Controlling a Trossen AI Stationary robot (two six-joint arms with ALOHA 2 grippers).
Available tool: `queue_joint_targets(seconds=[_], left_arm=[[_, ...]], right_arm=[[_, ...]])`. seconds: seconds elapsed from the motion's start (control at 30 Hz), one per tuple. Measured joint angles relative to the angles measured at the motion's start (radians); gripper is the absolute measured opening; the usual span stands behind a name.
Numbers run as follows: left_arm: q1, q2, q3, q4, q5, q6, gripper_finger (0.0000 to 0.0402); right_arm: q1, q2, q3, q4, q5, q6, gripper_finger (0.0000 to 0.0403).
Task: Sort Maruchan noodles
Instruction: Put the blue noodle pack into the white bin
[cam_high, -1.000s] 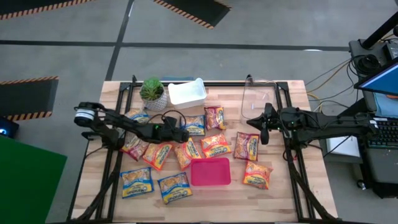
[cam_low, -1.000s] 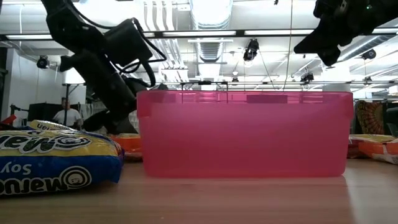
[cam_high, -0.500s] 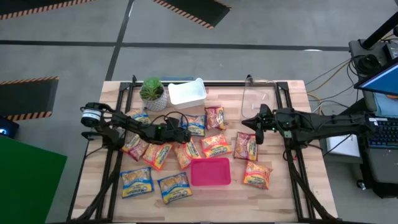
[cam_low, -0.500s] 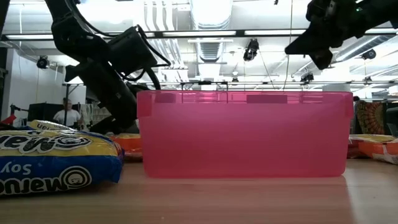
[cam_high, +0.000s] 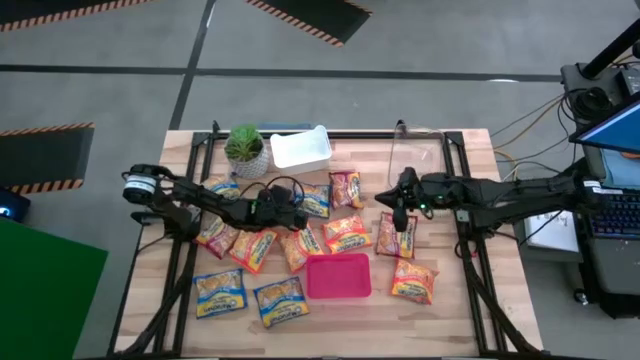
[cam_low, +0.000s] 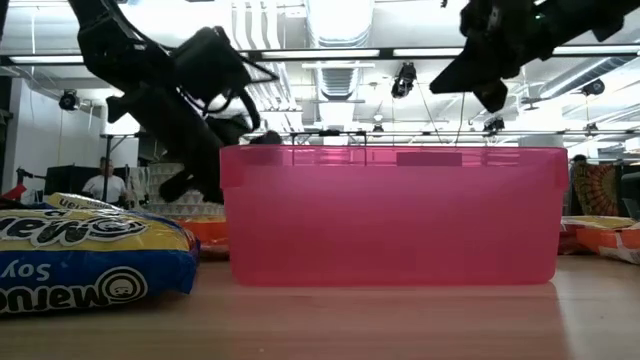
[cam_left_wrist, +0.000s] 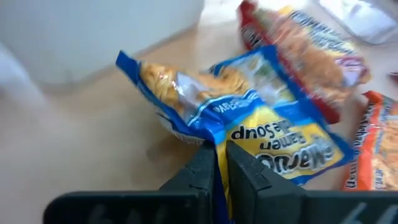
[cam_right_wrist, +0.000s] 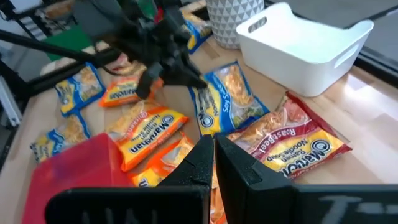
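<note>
Pinching a blue-yellow packet, seemingly, the left gripper is closed over the wooden table.

- The wooden slatted table fills the middle of the high view.
- The potted green plant stands at the table's upper left; the white plastic bin sits just right of it.
- The clear plastic bin stands at the upper right.
- The pink plastic bin lies at lower centre.
- Crinkly plastic Maruchan noodle packets lie scattered between the bins, above, left and right of the pink bin.
- The left gripper sits left of centre on a blue-and-yellow packet, below the white bin.
- The right gripper hangs right of centre, over a dark red packet.
</note>
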Motion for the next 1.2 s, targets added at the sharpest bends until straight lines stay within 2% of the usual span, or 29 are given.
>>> queue_joint_targets(seconds=[0.1,0.23,0.37,0.53,0.73,0.83,0.97,1.1,1.2], left_arm=[[-0.012,-0.04,0.0,0.048,-0.043,0.154,0.0006],[-0.011,-0.084,0.0,0.106,-0.052,0.373,0.0005],[-0.016,-0.104,0.0,0.204,-0.051,0.601,0.0005],[-0.029,-0.112,0.0,0.261,-0.032,0.771,0.0004],[-0.056,-0.115,0.001,0.314,0.069,0.892,0.0004],[-0.063,-0.115,0.001,0.34,0.114,0.933,0.0004],[-0.072,-0.115,0.003,0.386,0.165,0.993,0.0004],[-0.081,-0.116,0.003,0.4,0.189,1.038,0.0003],[-0.084,-0.116,0.003,0.402,0.206,1.058,0.0003]], right_arm=[[0.0,0.05,0.023,0.0,0.001,-0.009,0.0009],[0.0,0.106,0.057,0.023,0.004,-0.009,0.001],[0.0,0.156,0.106,0.027,-0.004,-0.016,0.0029],[-0.002,0.218,0.164,0.021,-0.055,-0.129,0.0096],[-0.027,0.303,0.223,0.02,-0.064,-0.361,0.0187],[-0.068,0.363,0.263,0.02,-0.136,-0.45,0.0222],[-0.137,0.454,0.334,0.007,-0.296,-0.527,0.0258],[-0.21,0.539,0.427,-0.057,-0.473,-0.603,0.0287],[-0.269,0.596,0.51,-0.126,-0.556,-0.647,0.0303]])
